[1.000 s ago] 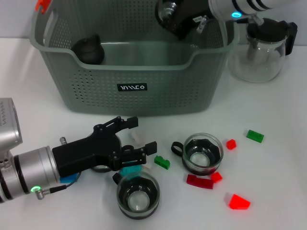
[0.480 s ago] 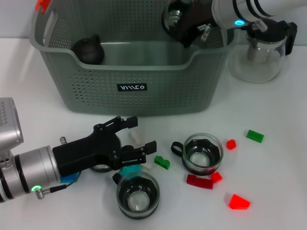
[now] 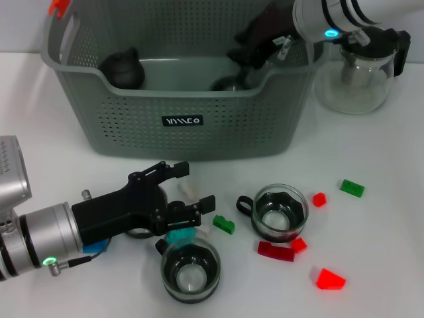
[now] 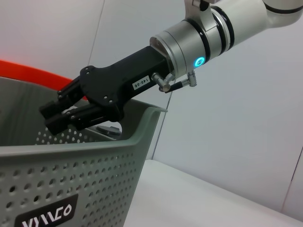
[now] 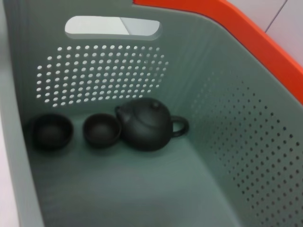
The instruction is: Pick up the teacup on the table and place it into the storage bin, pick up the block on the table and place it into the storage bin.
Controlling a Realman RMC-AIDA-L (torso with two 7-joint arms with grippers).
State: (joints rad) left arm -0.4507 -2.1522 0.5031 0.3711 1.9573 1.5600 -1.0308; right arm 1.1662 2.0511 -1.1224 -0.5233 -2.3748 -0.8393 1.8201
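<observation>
Head view: two glass teacups (image 3: 281,212) on table, right hand (image 3: 246,54) opening over storage bin (image 3: 179,126)

A grey-green perforated storage bin (image 3: 179,126) is standing upright at the upper centre of the frame. A glass teacup (image 3: 228,84) is dropping into it near the right end. Two more glass teacups (image 3: 280,212) (image 3: 190,269) are sitting upright on the white bench (image 3: 384,225), lower centre, among small red (image 3: 276,251) and green (image 3: 352,187) blocks.

Teapot (image 3: 362,63) right of storage bin (image 3: 182,119).
</observation>
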